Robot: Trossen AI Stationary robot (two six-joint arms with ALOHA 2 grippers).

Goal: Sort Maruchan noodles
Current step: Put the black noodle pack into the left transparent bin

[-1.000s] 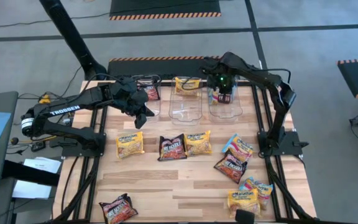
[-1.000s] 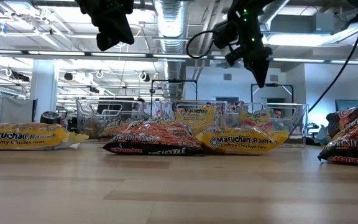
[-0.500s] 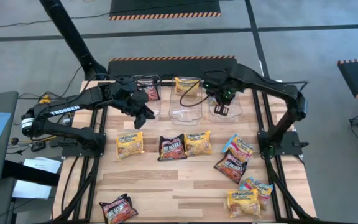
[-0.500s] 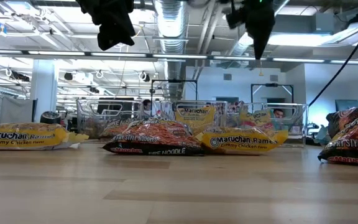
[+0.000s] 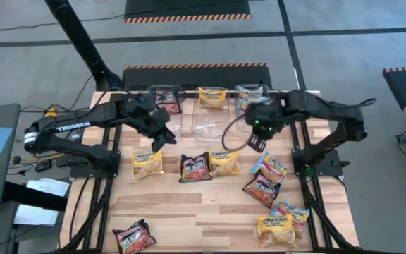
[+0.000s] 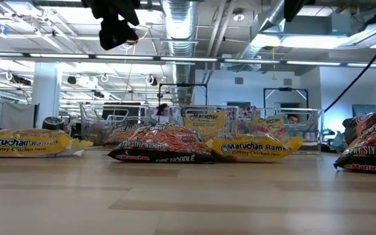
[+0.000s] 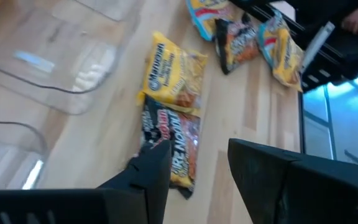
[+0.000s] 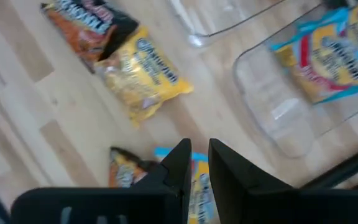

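**Both grippers empty above the packets**

High view: the left gripper [image 5: 159, 134] hangs at centre-left, the right gripper [image 5: 257, 143] right of centre; ramen packets [image 5: 210, 164] are strewn across the lower table [image 5: 189, 204], four more in the clear tubs [image 5: 210, 120] up top.

Left wrist view: fingers [image 7: 157, 171] parted, gripping nothing.

Right wrist view: fingers [image 8: 180, 163] narrowly apart, empty.

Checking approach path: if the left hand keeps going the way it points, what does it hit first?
Likely the dark maroon packet beside the yellow packet; the left hand is open and empty. Depth unclear.
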